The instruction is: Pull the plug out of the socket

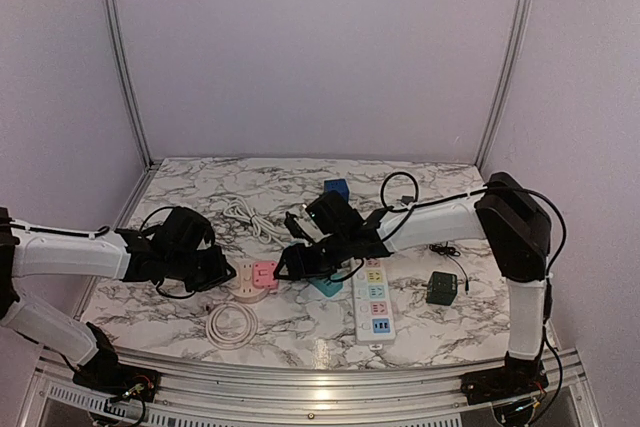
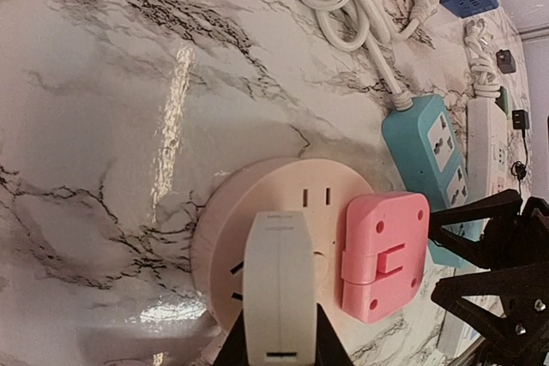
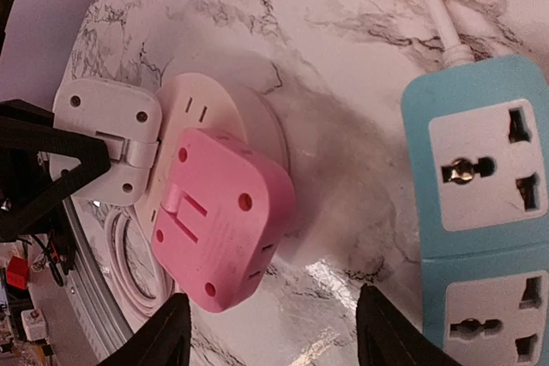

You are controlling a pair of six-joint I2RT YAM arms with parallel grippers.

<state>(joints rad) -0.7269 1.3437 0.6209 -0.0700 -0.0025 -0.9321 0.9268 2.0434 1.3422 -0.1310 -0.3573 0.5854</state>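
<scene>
The left wrist view shows the left pincer [image 2: 279, 342] clamping the white plug [image 2: 279, 272] on the round socket [image 2: 283, 186], while the right wrist view shows the right pincer [image 3: 270, 332] released near the pink plug [image 3: 223, 220].

White plug [image 2: 280, 285] cut off below (left pincer [image 2: 280, 347] mostly hidden behind), teal strip [image 3: 480, 169] cropped right

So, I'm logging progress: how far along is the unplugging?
Done: nothing, both the white plug and the pink plug sit in the round socket. In hand: the left gripper grips the white plug; the right gripper hangs open by the pink one. Left: the pull itself.
</scene>
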